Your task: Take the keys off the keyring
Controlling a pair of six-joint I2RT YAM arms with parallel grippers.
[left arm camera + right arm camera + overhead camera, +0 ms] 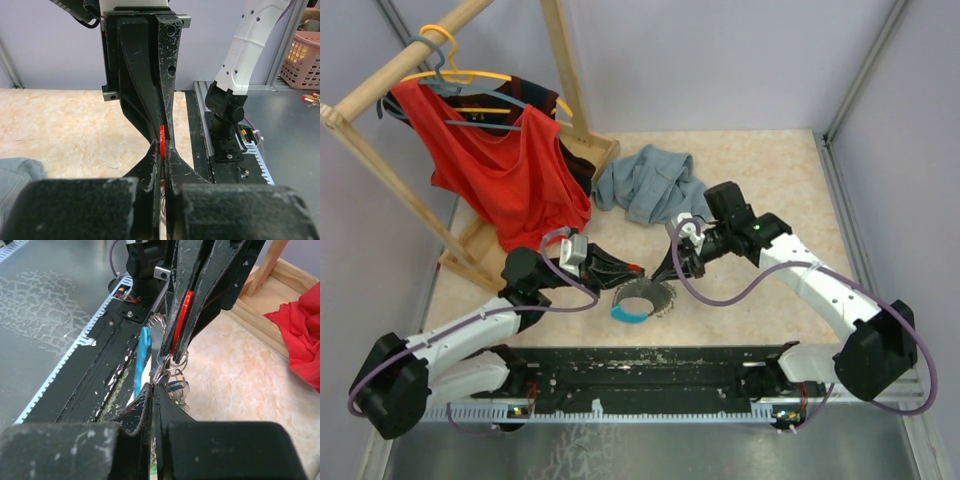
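The keyring (pixel 642 302), a grey and light blue loop, hangs low between the two grippers near the table's front edge. Its blue part (pixel 144 355) and silvery rings (pixel 173 365) show in the right wrist view. My left gripper (pixel 637 270) is shut on the red key (pixel 186 315), seen edge-on between its tips (pixel 162 142). My right gripper (pixel 154 387) faces it tip to tip and is shut on the metal rings right under that key. A blue key (pixel 175 386) dangles just beyond the rings. Other keys are hidden behind the fingers.
A grey-blue cloth garment (pixel 645 185) lies crumpled at the back centre. A wooden rack (pixel 570 90) with a red garment (pixel 510 170) on hangers stands back left. The black base strip (pixel 650 365) runs along the near edge, just under the keyring.
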